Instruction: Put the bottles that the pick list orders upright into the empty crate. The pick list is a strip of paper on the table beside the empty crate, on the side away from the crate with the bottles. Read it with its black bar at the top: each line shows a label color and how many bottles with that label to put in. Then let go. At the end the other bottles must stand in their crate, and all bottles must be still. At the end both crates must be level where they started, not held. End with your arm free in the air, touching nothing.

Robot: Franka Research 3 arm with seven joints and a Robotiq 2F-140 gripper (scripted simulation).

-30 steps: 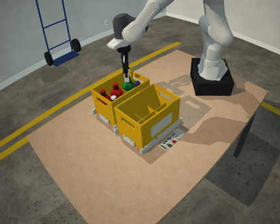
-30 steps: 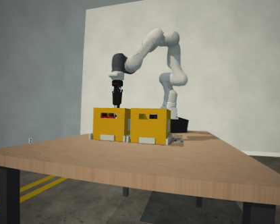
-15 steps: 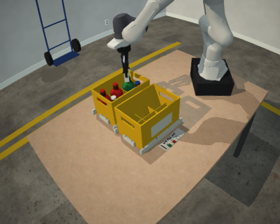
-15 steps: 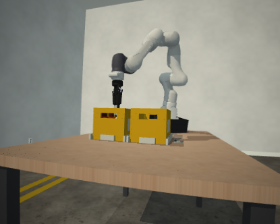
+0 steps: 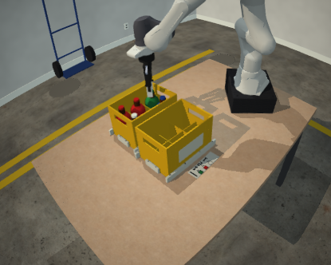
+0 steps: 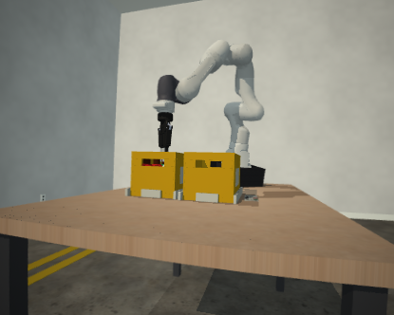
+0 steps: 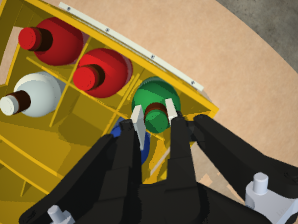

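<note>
Green round-shouldered bottle [image 5: 151, 101] [image 7: 156, 95]: it stands in the yellow divided crate [image 5: 123, 126] [image 6: 155, 179] [image 7: 209, 104], directly below the tool.
Black two-finger gripper [image 5: 148, 81] [image 6: 164, 149] [image 7: 155, 112]: partly closed, it is pinching the green bottle's neck between pale flat pads [image 7: 138, 126].
Red glossy bottles [image 5: 137, 107] [image 7: 106, 72]: beside the gripped one.

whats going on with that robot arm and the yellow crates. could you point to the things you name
The arm's gripper [image 5: 149, 91] [image 7: 155, 112] has closed on the neck of the green bottle [image 5: 151, 101] [image 7: 155, 96], which is in the crate with the bottles [image 5: 122, 125] [image 6: 154, 180]. Two red bottles, a white one and a blue one share that crate. The other crate [image 5: 150, 158] [image 6: 210, 182] has no bottles in it so far, and the pick list [image 5: 204, 164] lies beside it on the table.
</note>
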